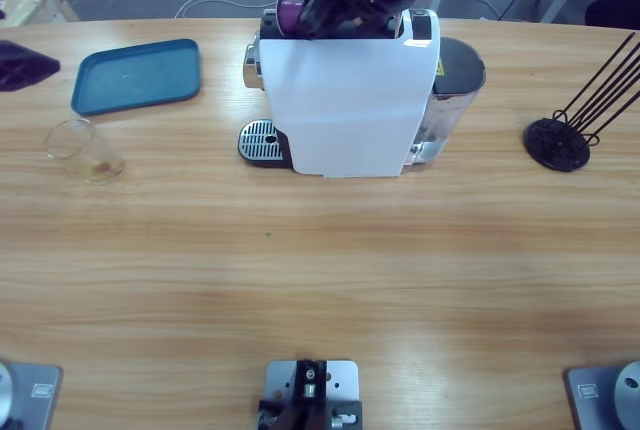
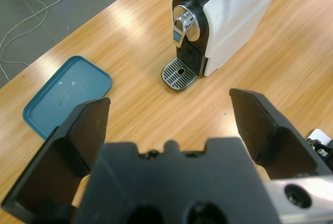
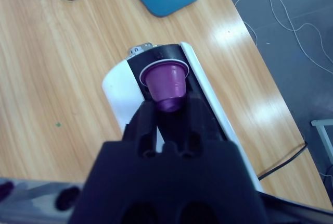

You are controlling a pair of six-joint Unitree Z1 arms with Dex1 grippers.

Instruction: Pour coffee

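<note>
We see left hand (image 2: 169, 125) wide open, nothing between jaws, hanging above wooden surface (image 1: 320, 270). Glass (image 1: 84, 152) stands upright on surface near left edge, just before blue tray (image 1: 137, 75); only small brown trace of coffee (image 1: 103, 165) inside it. Further back, white coffee machine (image 1: 345, 100) with its drip grate (image 1: 260, 140) bare. Right hand (image 3: 169, 112) clamps purple capsule (image 3: 166, 83) over machine's top slot.
</note>
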